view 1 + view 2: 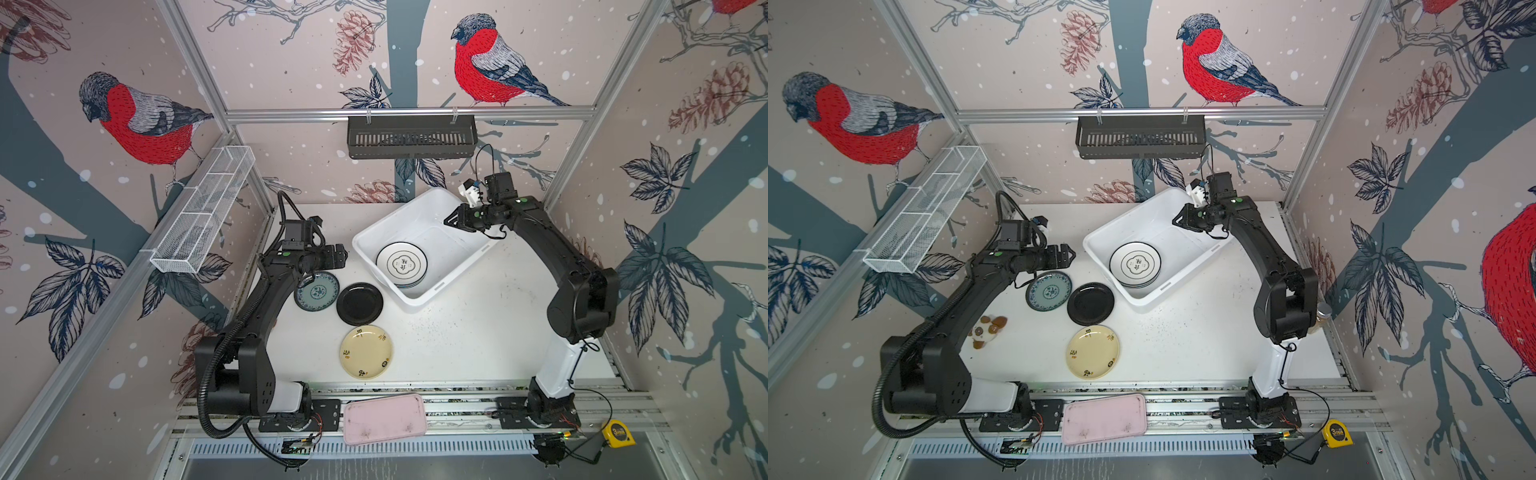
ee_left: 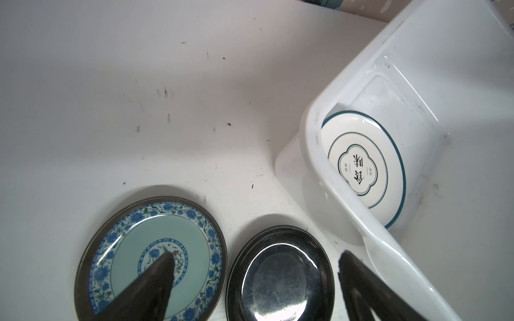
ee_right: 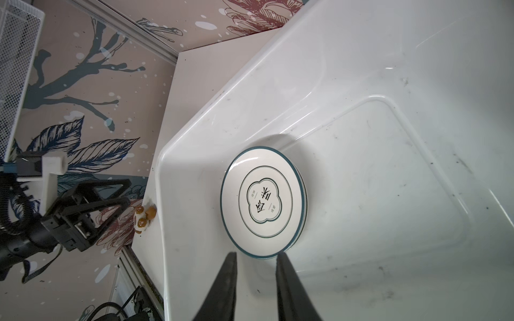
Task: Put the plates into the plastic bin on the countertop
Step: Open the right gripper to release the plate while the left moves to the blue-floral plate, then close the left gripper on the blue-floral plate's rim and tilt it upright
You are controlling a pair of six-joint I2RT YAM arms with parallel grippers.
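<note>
The large white rectangular plastic bin (image 1: 446, 249) sits at an angle on the matte white countertop (image 1: 457, 332), right of centre in both top views. A stack of round plates lies in its lower left corner, topped by a white teal-rimmed plate with a black emblem (image 1: 401, 263). How many lie beneath is hard to count, though a few edges seem to show.

Three more plates lie on the countertop left of the bin. A teal plate with a blue floral border (image 1: 318, 293) and a glossy black plate (image 1: 360, 304) sit just beside each other, the black one close to the bin's wall. A pale yellow plate (image 1: 366, 352) lies below them at lower centre, apart from both.

The left gripper (image 1: 338, 255) hangs just to the upper right of the teal plate, between it and the bin, jaws spread wide and empty. In the left wrist view one fingertip (image 2: 160, 275) crosses the teal plate's centre. The right gripper (image 1: 448, 220) hovers over the bin's upper right part, its fingers narrowly parted with nothing between them.

A pink rounded rectangular tray (image 1: 384, 419) rests on the aluminium rails (image 1: 457, 405) at bottom centre.
</note>
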